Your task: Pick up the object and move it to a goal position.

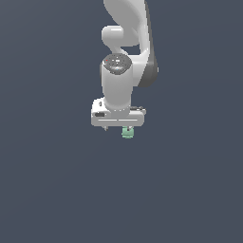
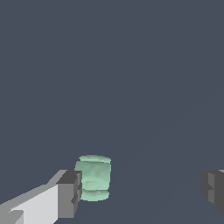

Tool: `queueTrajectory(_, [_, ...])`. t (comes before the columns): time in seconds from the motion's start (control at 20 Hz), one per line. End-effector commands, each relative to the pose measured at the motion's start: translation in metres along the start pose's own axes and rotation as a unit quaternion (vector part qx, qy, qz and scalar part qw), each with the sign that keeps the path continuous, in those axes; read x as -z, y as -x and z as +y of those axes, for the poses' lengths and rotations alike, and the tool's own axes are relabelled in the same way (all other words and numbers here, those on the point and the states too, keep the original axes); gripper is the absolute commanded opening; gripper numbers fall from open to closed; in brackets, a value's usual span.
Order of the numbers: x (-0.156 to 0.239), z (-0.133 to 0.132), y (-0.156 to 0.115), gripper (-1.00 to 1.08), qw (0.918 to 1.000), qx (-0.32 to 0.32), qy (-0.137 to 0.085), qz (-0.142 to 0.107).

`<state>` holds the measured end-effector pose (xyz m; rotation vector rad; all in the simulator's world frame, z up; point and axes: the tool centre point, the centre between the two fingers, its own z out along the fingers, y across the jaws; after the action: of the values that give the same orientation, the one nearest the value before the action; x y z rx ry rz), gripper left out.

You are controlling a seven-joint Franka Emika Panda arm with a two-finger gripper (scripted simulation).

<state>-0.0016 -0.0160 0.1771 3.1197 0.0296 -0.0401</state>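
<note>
Mint-green, pale, faintly ribbed: the object is a small rounded lump, barrel-like in the wrist view, far smaller than the hand above it.

Gripper: white body, dark grey pads. Jaws spread wide. One pad sits right against the object's side, touching or nearly so; cannot tell which. The other pad stands well apart from it, with bare floor in between. Nothing is clamped; the object has contact on one side at most.

Exterior view: the arm hangs down from the frame's upper edge, wrist pointing straight down. The gripper shows as a wide white block. The object peeks out just beneath the hand's underside, toward the exterior view's right of the hand's middle, so off-centre between the fingers, close by one of them. Fingers themselves are mostly hidden under the block in this view.

Floor: flat, uniform slate blue-grey, filling both views. Whether the object rests on it or is lifted clear cannot be told from either view; no shadow or contact line is plain.
</note>
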Motion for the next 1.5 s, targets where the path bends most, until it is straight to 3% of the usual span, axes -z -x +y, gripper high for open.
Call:
queueTrajectory(0.0, [-0.003,-0.002,0.002,1.0,1.0,-0.001,0.0,0.0])
queueTrajectory(0.4, [-0.026,-0.017,0.018,1.0,0.9999,-0.011,-0.003,0.004])
queueTrajectory(1.05, [-0.079,-0.05,0.067,1.0,0.9992,-0.036,-0.01,0.011])
queueTrajectory(1.45, [-0.086,-0.054,0.075,1.0,0.9991,-0.04,-0.011,0.012])
